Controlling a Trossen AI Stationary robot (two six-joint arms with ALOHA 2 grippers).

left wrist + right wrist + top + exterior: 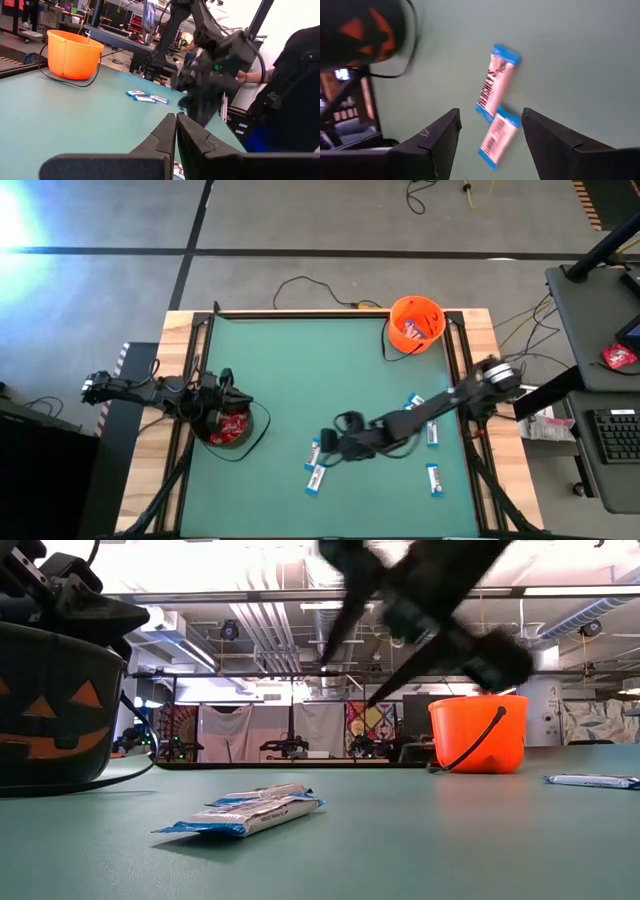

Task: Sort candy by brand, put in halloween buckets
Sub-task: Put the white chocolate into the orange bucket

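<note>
Both grippers show from above: the right gripper (340, 442) reaches toward the table's middle with its fingers spread and nothing between them, near two white-and-blue bars (315, 464), while the left gripper (222, 385) sits clenched over the black bucket (232, 425) at the table's left edge, red packets visible inside it. The orange bucket (416, 324) stands at the far right corner (some candy lies in it), and more bars (434, 479) are scattered on the green table (290, 370) at the right. At table height, the pair of bars (245, 813) lies in front, the black bucket (55, 705) at one side, the orange bucket (479, 732) farther back, and another bar (590, 780) at the edge. From the left wrist, its fingers (167, 135) are pressed together, empty. From the right wrist, the dark fingers (445, 132) stand apart above two bars (496, 85) lying end to end.
</note>
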